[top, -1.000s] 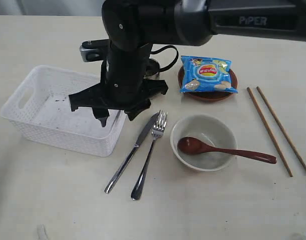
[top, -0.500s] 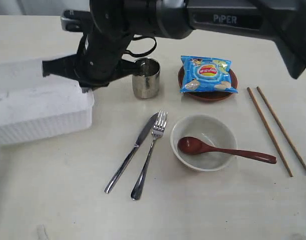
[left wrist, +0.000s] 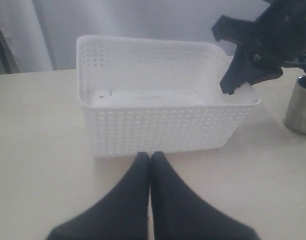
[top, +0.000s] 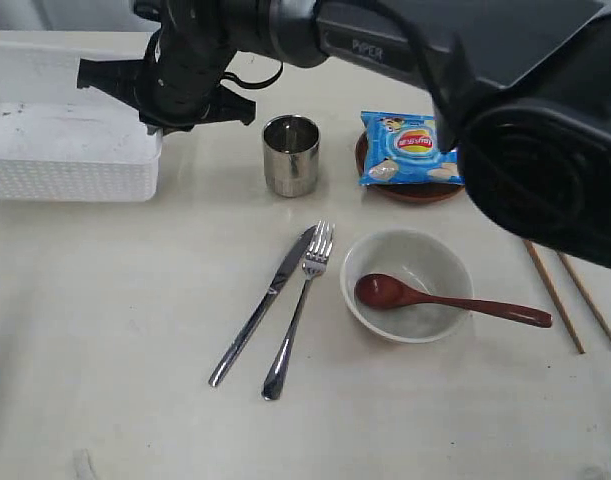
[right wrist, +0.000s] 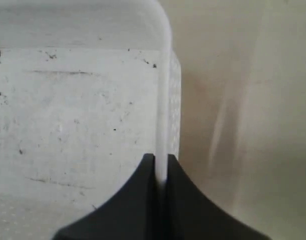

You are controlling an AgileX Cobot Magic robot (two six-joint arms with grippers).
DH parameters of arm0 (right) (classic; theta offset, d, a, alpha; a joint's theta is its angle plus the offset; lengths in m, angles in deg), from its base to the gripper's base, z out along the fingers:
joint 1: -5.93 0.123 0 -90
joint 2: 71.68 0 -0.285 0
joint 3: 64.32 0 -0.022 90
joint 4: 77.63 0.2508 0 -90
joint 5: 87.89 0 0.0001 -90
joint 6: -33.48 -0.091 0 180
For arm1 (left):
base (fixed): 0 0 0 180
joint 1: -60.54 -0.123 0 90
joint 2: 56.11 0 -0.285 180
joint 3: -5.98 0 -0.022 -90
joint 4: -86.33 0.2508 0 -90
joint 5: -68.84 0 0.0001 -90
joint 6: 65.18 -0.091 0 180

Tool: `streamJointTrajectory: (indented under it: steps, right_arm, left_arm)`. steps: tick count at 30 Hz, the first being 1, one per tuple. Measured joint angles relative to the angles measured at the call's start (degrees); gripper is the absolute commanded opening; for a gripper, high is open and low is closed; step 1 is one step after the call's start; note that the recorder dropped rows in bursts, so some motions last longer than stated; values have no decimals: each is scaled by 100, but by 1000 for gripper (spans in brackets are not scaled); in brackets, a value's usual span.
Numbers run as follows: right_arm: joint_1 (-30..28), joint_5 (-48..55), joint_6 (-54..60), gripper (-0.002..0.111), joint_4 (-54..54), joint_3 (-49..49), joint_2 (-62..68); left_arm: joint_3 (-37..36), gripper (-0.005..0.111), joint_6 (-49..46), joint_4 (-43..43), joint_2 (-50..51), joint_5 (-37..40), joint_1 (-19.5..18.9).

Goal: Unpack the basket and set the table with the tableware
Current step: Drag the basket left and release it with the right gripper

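The white basket (top: 65, 150) sits empty at the table's (top: 105, 330) far left. My right gripper (top: 155, 125) is shut on its right wall (right wrist: 163, 100), one finger inside and one outside. My left gripper (left wrist: 150, 156) is shut and empty, well away from the basket. Laid out on the table are a steel cup (top: 291, 154), a knife (top: 265, 305), a fork (top: 300, 310), a cream bowl (top: 407, 285) holding a red-brown spoon (top: 445, 300), and a brown plate (top: 415, 188). The chopsticks (top: 560, 280) are partly hidden behind the right arm.
A blue chip bag (top: 415, 148) lies on the brown plate. The right arm's dark bulk (top: 545, 130) fills the upper right of the exterior view. The cup (left wrist: 300, 107) stands close to the basket's right end.
The right gripper closed on the basket's wall and dragged the basket left and toward the far edge. The steel cup came into view behind the arm.
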Motion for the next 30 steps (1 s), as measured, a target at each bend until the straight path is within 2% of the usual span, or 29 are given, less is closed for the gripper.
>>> streamJointTrajectory:
  steps: [2, 4, 9, 11, 18, 24, 26, 30]
  right_arm:
    - [0, 123, 0, 2, 0, -81, 130]
    - [0, 204, 0, 11, 0, -115, 202]
    - [0, 229, 13, 52, 0, -140, 214]
    - [0, 229, 51, 59, 0, -140, 192]
    - [0, 531, 481, 58, -47, -140, -101]
    - [0, 1363, 966, 57, -483, -140, -789]
    - [0, 1840, 1067, 51, -707, -140, -1004]
    - [0, 2647, 1360, 24, -994, -140, -1385]
  left_arm:
    - [0, 0, 0, 0, 0, 0, 0]
    - [0, 0, 0, 0, 0, 0, 0]
    - [0, 0, 0, 0, 0, 0, 0]
    - [0, 0, 0, 0, 0, 0, 0]
    - [0, 0, 0, 0, 0, 0, 0]
    - [0, 0, 0, 0, 0, 0, 0]
    - [0, 0, 0, 0, 0, 0, 0]
    - [0, 0, 0, 0, 0, 0, 0]
